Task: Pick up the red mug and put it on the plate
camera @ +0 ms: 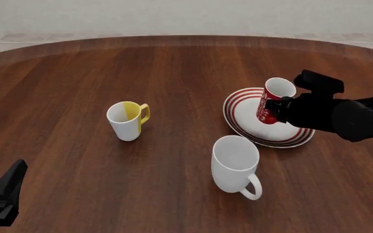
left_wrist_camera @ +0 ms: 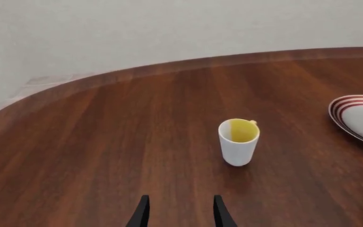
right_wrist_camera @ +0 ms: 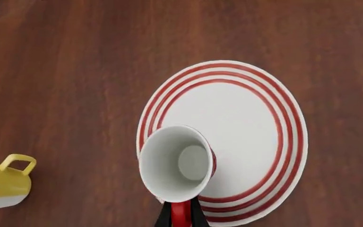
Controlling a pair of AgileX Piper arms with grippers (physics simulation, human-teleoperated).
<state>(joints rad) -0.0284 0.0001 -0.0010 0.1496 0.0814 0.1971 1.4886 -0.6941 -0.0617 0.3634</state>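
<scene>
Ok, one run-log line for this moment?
right gripper: shut on small red swirl-patterned mug | mug above red-striped round white plate | left gripper: open, idle

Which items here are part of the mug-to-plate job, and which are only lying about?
In the job:
- red mug, held over the plate by its handle
- plate, red-striped rim
- right tool, shut on the mug's handle

Lying about:
- white-and-yellow mug, upright
- large white mug, upright, nearest the camera
- left tool, open and holding nothing
</scene>
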